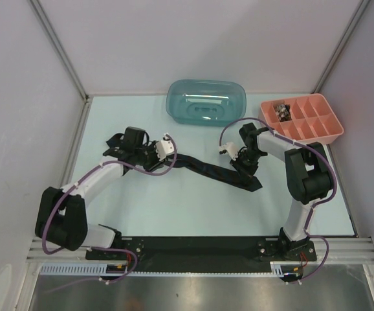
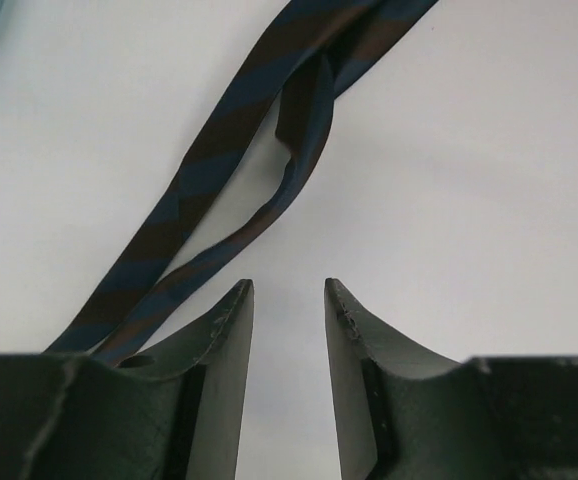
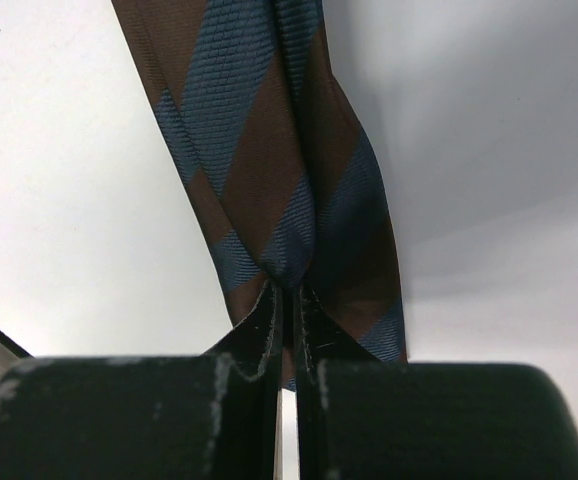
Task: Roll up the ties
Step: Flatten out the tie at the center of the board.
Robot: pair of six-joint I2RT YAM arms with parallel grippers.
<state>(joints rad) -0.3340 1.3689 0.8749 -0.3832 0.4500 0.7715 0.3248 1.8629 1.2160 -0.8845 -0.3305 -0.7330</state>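
Tie (image 1: pixel 203 166), striped blue and brown, laid across table (image 1: pixel 174 207) between the arms; broad end clenched in right gripper (image 3: pixel 291 300) (probably as anchor for rolling); left gripper (image 2: pixel 287 295) parted, empty, just short of the doubled narrow part.

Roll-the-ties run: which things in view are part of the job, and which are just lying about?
Part of the job:
- tie, blue and brown stripes, stretched between the arms
- right gripper, shut on the tie
- left gripper, open, nothing between its fingers

Lying about:
- teal tub, far edge
- pink compartment tray, far right, with small bits in one compartment, too small to identify
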